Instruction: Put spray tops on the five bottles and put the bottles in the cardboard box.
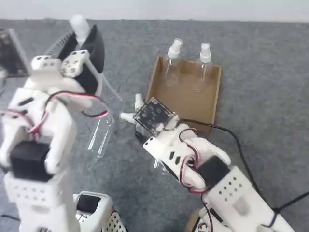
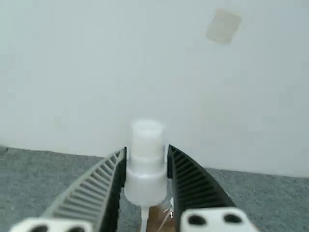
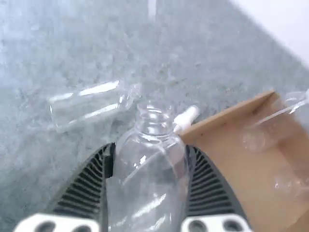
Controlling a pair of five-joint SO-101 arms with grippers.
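Note:
My left gripper (image 2: 146, 153) is raised high over the left of the carpet, shut on a white spray top (image 2: 146, 162) whose dip tube hangs below; the same spray top (image 1: 79, 25) pokes above the black fingers. My right gripper (image 3: 149, 150) is shut on an upright clear bottle (image 3: 148, 169) with an open neck, just left of the cardboard box (image 1: 207, 108). Two capped bottles (image 1: 173, 60) (image 1: 203, 65) lie inside the box. Another uncapped bottle (image 1: 100, 134) lies on the carpet between the arms.
Two loose spray tops (image 1: 139, 101) (image 1: 126, 116) rest on the grey carpet by the box's near left corner. The box's brown wall (image 3: 231, 145) stands close beside the held bottle. A dark object (image 1: 9, 53) sits at the far left edge.

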